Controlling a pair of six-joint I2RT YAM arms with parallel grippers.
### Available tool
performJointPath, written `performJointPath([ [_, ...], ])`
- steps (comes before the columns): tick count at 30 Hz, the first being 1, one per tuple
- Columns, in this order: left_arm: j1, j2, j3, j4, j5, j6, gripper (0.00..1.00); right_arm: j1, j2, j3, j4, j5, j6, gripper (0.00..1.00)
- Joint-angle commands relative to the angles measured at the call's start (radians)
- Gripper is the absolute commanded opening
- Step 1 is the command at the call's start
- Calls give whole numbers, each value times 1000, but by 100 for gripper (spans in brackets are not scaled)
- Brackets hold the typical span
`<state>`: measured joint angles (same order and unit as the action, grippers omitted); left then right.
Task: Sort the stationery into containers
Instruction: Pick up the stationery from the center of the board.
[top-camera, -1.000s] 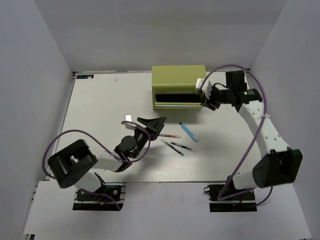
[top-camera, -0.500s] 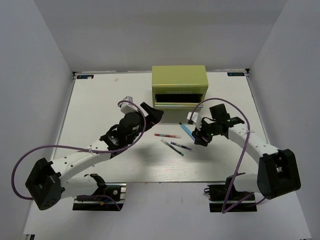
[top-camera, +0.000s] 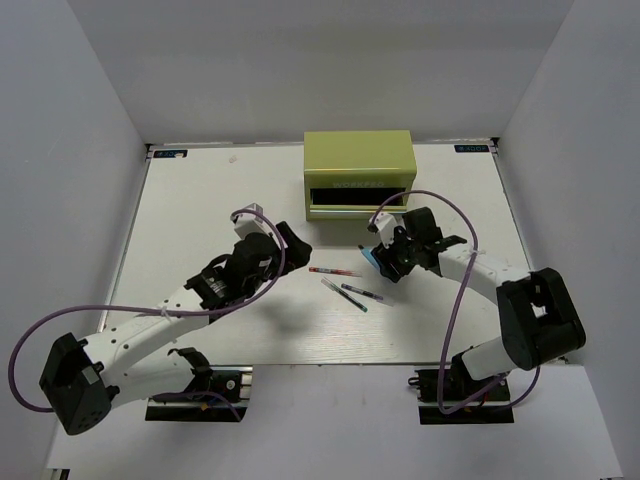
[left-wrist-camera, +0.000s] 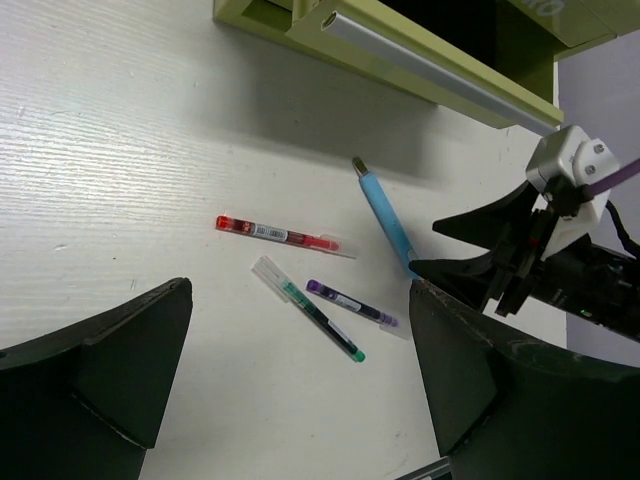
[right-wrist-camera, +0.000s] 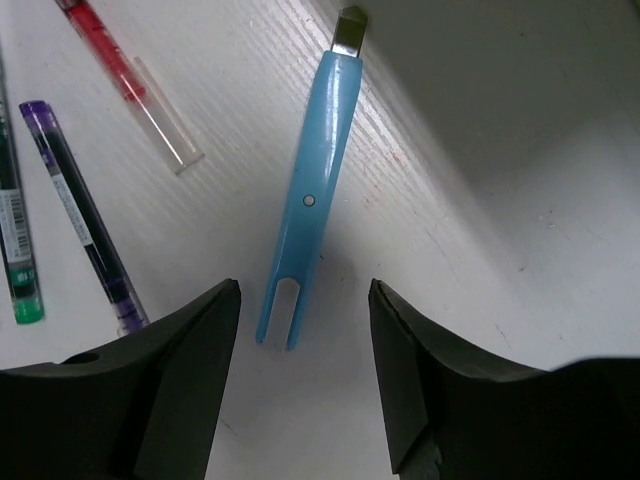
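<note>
The light-blue utility knife lies on the white table, and my right gripper (right-wrist-camera: 305, 290) is open with its fingers either side of the knife's slotted end. In the top view the right gripper (top-camera: 385, 258) covers most of the knife (top-camera: 368, 257). The red-and-white pen (top-camera: 335, 271) and two dark pens (top-camera: 343, 294) (top-camera: 362, 293) lie just left of it. My left gripper (top-camera: 290, 240) is open and empty, above the table left of the pens (left-wrist-camera: 315, 315). The olive-green chest (top-camera: 358, 158) stands behind with a front drawer (top-camera: 355, 195) pulled open.
The open drawer's metal handle (left-wrist-camera: 430, 70) juts out over the table near the knife's far tip. White walls enclose the table on three sides. Purple cables loop off both arms.
My right gripper came away from the chest's right side and down to the light-blue utility knife. My left arm reached out toward the chest, then drew back a little. The stationery has not moved.
</note>
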<state>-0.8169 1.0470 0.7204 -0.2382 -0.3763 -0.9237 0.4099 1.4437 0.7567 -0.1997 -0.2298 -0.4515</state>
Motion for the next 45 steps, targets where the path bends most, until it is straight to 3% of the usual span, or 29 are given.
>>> performJointPath([
  [1, 4, -33, -9, -38, -6, 16, 100, 21, 35, 1, 80, 41, 73, 60],
  [10, 4, 19, -9, -58, 16, 25, 100, 56, 93, -8, 117, 95, 91, 56],
  [16, 4, 77, 25, -67, 47, 79, 100, 66, 90, -31, 121, 115, 91, 42],
  [22, 4, 136, 54, -47, 82, 105, 100, 61, 83, -59, 80, 41, 82, 31],
  [26, 4, 166, 85, -58, 94, 105, 100, 64, 46, -60, 37, 7, 47, 18],
  [30, 4, 211, 126, -84, 85, 28, 100, 66, -75, -36, -13, -55, -39, 15],
  [38, 4, 281, 215, -147, 85, -228, 100, 63, -249, 122, -218, -287, -392, 10],
  [45, 13, 262, 157, -75, 117, -476, 100, 58, -169, 340, -193, -252, -495, 10],
])
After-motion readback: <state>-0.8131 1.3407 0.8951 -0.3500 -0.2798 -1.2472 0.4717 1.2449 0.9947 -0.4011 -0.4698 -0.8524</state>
